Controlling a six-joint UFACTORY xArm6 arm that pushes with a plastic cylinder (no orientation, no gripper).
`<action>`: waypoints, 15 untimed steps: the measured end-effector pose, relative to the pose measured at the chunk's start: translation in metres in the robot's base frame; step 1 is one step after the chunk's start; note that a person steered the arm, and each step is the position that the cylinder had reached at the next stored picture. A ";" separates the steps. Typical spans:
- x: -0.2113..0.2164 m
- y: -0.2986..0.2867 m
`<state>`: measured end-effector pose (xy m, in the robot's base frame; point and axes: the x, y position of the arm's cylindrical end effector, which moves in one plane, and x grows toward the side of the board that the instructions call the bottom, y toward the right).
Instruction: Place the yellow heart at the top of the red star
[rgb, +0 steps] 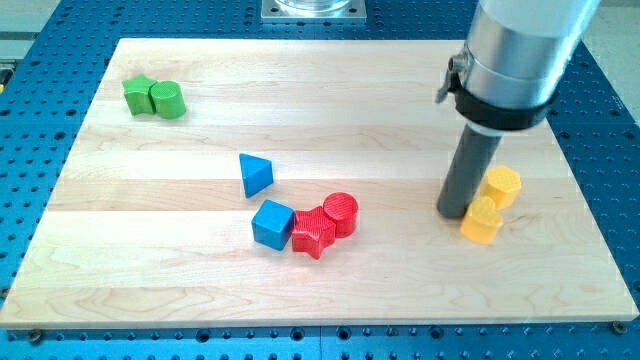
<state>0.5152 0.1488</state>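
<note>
Counter: pale wooden board of glued planks, grain running from the view's left to the view's right, light brown seams between strips. Edges slightly rounded; small fixings along the bottom edge.

Base: blue metal plate with a regular grid of small holes, showing on all four sides of the board.

Metal mount: grey, square, at the view's top centre, partly cut off.

Light: even, bright, soft shadows falling on the wood.
</note>
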 end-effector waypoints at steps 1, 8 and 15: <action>0.055 0.000; -0.011 -0.080; -0.028 -0.156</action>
